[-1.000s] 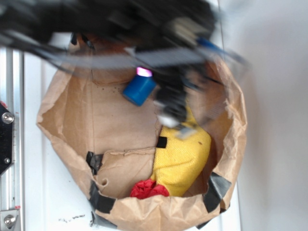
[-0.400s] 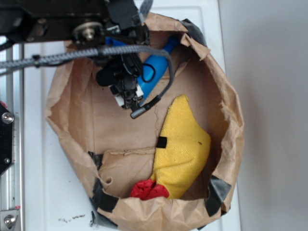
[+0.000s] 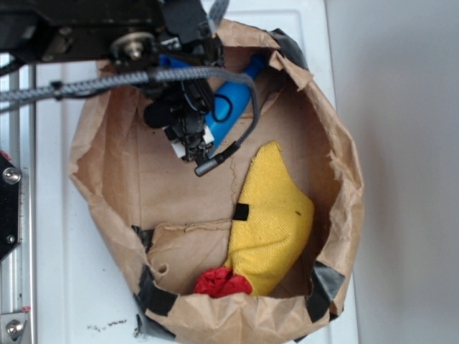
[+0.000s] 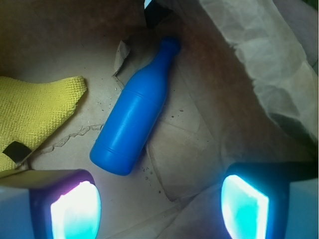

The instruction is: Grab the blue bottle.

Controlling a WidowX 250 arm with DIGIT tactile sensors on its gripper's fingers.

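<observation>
Blue bottle [image 4: 135, 113] flat, just beyond the spread fingers [image 4: 75, 206].

exterior bright, sharp; wrist dim, warm | fingers [image 4: 75, 209] glowing cyan, blurred

lab bench, white tabletop [image 3: 57, 287], aluminium rail [image 3: 16, 215]

The bottle [image 4: 133, 124] is smooth, bright blue, narrow-necked; it lies on its side on brown paper, neck pointing up-right in the wrist view.
</observation>
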